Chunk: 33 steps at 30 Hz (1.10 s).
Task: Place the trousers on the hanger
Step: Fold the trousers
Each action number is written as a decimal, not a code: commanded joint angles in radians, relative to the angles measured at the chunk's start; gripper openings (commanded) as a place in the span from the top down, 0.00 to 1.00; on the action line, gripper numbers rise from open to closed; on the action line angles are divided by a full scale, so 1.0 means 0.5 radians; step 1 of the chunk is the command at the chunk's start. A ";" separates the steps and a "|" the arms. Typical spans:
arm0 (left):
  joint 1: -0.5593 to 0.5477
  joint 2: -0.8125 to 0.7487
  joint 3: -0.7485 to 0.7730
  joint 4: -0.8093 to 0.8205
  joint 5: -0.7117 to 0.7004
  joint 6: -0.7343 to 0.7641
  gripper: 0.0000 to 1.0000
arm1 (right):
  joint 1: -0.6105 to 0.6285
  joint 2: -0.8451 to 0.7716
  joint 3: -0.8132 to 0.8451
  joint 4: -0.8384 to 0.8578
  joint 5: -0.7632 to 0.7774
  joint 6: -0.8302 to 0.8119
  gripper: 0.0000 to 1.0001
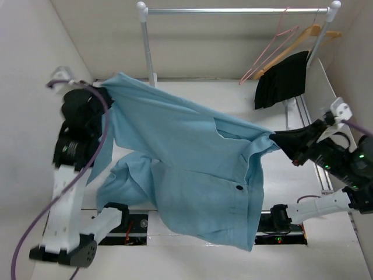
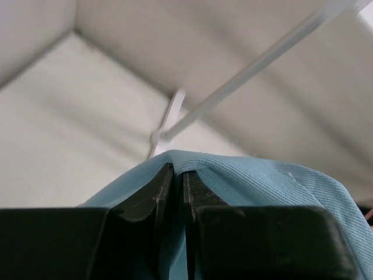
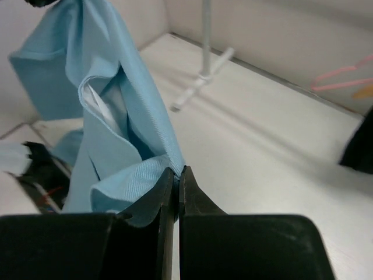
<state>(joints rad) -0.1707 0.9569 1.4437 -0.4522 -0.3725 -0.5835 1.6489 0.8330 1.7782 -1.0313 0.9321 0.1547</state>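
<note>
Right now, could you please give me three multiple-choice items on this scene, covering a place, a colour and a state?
1. Where on the rack does the black garment hang?
A. Left end
B. Right end
C. Middle

2. What colour is the thin wire hanger?
A. Green
B. Black
C. Pink

3. How are the trousers held?
A. Pinched by the left tool and the right tool, spread between them
B. Lying untouched
C. Draped over a hanger

Answers:
1 B: it hangs beside the rack's right post.
2 C: its outline shows pink against the pale wall.
3 A: each wrist view shows its tool shut on blue cloth, and the top view shows the cloth stretched between the arms.
</note>
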 commanded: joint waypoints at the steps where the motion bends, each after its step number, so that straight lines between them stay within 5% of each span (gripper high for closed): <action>1: 0.038 0.459 -0.138 0.134 0.079 0.053 0.94 | -0.003 -0.178 -0.281 -0.091 0.467 0.089 1.00; 3: -0.060 0.592 -0.160 0.220 0.092 0.059 0.76 | -0.003 -0.209 -0.433 -0.128 0.464 0.172 1.00; 4: -0.060 0.748 -0.160 0.257 0.104 0.090 0.49 | -0.003 -0.193 -0.500 -0.183 0.470 0.254 1.00; 9: -0.103 1.007 -0.071 0.168 0.371 0.115 0.37 | -0.082 0.033 -0.804 -0.496 0.562 0.651 0.99; 13: -0.103 0.814 -0.261 0.269 0.359 0.130 0.24 | -0.545 0.291 -1.224 0.024 0.125 0.226 1.00; 22: 0.200 0.611 -0.681 0.162 0.107 0.139 0.17 | -2.096 0.503 -1.461 0.712 -0.884 -0.459 1.00; 28: 0.751 0.678 -0.853 0.229 0.527 0.032 0.16 | -2.390 0.568 -1.397 0.796 -1.241 -0.558 1.00; 33: 0.780 0.807 -0.832 0.288 0.705 -0.039 0.21 | -2.408 0.528 -1.446 0.835 -1.333 -0.582 1.00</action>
<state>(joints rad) 0.2317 1.3483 1.0218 -0.3538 -0.1215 -0.5705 0.4519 1.1206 1.0336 -0.6952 0.3508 -0.1036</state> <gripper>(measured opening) 0.796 0.044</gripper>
